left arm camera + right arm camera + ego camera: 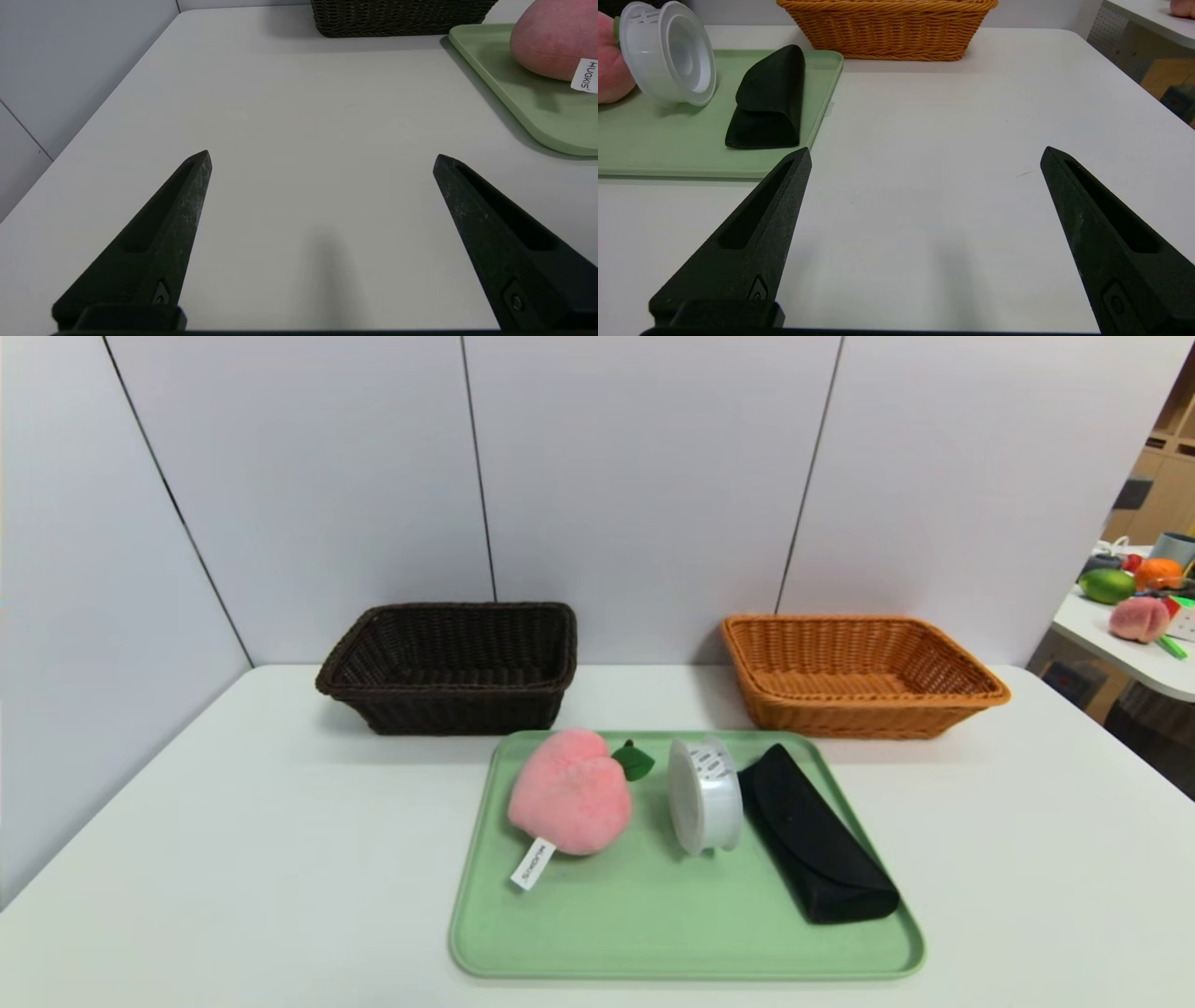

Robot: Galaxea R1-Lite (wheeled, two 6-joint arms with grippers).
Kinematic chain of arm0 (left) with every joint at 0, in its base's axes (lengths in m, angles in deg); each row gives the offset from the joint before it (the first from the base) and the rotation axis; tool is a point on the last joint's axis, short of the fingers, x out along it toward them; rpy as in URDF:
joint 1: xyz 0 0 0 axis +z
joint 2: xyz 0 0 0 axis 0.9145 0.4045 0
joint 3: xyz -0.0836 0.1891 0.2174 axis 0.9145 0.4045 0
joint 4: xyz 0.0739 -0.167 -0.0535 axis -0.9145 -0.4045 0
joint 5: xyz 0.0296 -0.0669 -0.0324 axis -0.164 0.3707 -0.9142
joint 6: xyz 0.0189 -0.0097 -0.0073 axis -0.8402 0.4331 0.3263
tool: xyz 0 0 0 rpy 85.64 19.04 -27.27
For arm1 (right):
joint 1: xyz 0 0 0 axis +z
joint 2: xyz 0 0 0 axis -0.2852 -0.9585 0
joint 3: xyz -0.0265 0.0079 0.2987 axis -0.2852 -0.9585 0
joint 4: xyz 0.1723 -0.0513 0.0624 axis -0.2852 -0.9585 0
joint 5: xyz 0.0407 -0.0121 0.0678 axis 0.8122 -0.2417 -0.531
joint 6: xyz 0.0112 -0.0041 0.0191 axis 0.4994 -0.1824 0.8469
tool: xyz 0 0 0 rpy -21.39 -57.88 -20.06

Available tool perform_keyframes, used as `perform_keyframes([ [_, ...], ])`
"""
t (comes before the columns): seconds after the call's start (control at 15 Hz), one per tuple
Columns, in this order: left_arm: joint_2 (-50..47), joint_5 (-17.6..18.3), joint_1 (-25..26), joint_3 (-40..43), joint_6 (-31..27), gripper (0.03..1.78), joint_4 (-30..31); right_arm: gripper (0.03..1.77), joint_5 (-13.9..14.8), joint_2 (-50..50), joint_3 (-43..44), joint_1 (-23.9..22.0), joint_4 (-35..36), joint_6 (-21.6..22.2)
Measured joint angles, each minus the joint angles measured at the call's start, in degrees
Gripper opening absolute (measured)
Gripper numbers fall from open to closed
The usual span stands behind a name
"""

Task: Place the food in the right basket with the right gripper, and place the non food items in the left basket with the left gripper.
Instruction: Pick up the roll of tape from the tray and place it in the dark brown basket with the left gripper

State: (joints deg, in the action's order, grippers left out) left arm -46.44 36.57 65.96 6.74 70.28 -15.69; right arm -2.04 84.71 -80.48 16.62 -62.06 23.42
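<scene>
On the green tray (653, 924) lie a pink plush peach (569, 791) with a white tag, a clear plastic spool (705, 794) on its side, and a black glasses case (817, 835). Behind the tray stand a dark brown basket (453, 667) at the left and an orange basket (854, 674) at the right. Neither arm shows in the head view. My left gripper (322, 158) hovers open over bare table left of the tray (528, 102), the peach (551, 37) beyond it. My right gripper (926, 154) is open over the table right of the tray (691, 154), near the case (768, 105).
Grey wall panels close off the back and left of the white table (233, 859). A second table (1134, 653) with fruit toys stands beyond the right edge. Bare tabletop lies on both sides of the tray.
</scene>
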Motion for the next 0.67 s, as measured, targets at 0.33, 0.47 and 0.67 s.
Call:
perform_keyframes([
  [0.33, 0.00, 0.59, 0.00, -0.49, -1.49, 1.69, -0.89, 1.70, -0.23, 0.00, 0.62, -0.02, 0.01, -0.56],
  [0.47, 0.00, 0.74, 0.00, -3.46, -1.19, 1.69, -5.24, 1.70, -0.83, 0.00, 4.05, -0.02, -3.47, -0.39],
  [0.67, 0.44, 3.04, 0.00, -12.53, -0.69, 1.69, -17.43, 1.70, -3.62, -0.49, 13.19, 0.00, -14.29, -0.15],
])
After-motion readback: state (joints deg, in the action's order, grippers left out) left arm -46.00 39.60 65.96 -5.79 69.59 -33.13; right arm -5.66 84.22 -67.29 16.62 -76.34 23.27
